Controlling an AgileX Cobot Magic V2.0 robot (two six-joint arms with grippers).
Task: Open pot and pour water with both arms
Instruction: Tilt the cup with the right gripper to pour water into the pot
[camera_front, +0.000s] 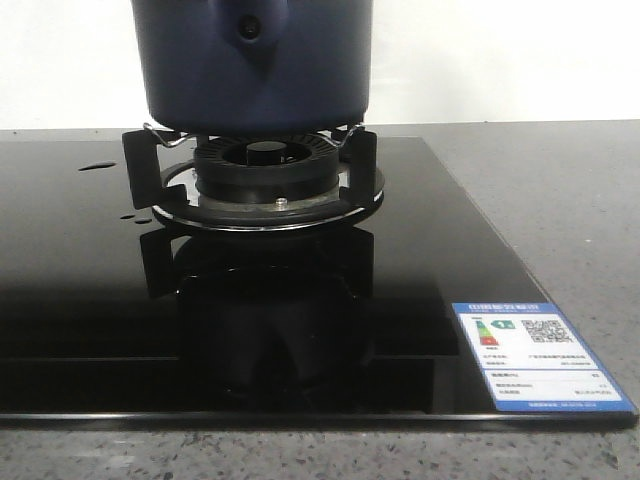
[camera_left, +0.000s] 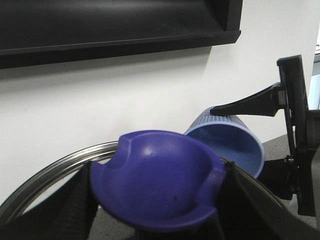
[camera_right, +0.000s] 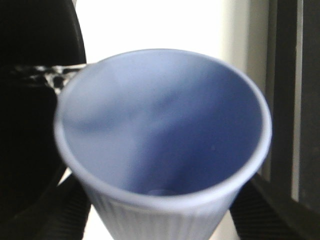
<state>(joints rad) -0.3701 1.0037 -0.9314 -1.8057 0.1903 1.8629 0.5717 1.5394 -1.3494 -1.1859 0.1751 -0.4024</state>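
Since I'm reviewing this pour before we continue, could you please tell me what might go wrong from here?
1. The light blue ribbed cup is tipped steeply in the right gripper; water could miss the pot and splash the glass cooktop, where droplets already sit.
2. The left gripper holds the lid by its blue knob alone; a slip might drop it.

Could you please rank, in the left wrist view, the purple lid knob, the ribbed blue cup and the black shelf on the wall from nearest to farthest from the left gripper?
1. The purple lid knob: between the left gripper's fingers, held.
2. The ribbed blue cup: just behind the knob, tilted, held by the other gripper.
3. The black shelf: up on the wall, farthest.
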